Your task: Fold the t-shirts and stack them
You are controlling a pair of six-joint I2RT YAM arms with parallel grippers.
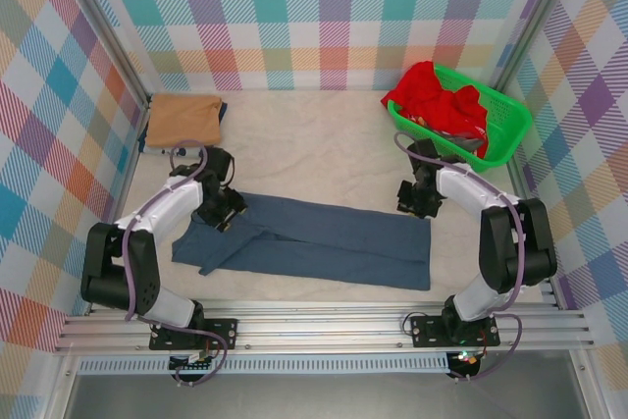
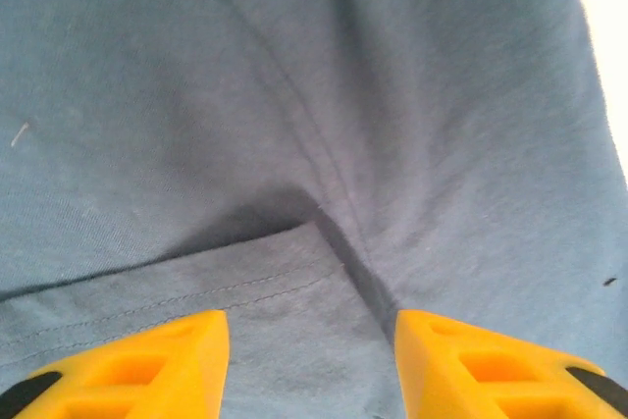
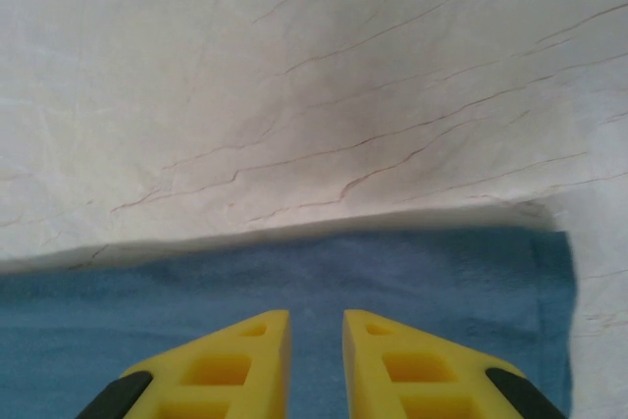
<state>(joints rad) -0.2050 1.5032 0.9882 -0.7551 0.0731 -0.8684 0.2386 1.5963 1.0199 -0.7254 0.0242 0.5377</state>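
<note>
The slate-blue t-shirt lies flat across the table's near half, folded into a long band. My left gripper is low over its left end, jaws about half open. Its yellow fingers straddle a stitched sleeve hem on the slate-blue t-shirt, and nothing is pinched in the left gripper. My right gripper hovers at the shirt's far right corner. The right gripper keeps a narrow gap over the slate-blue t-shirt, close to its edge. A folded tan t-shirt rests at the back left. A red t-shirt is heaped in the basket.
The green mesh basket stands at the back right, close behind my right arm. Pale wrinkled table covering stretches between the tan shirt and the basket, and the same pale wrinkled table covering lies beyond the shirt's edge. Checked walls enclose three sides.
</note>
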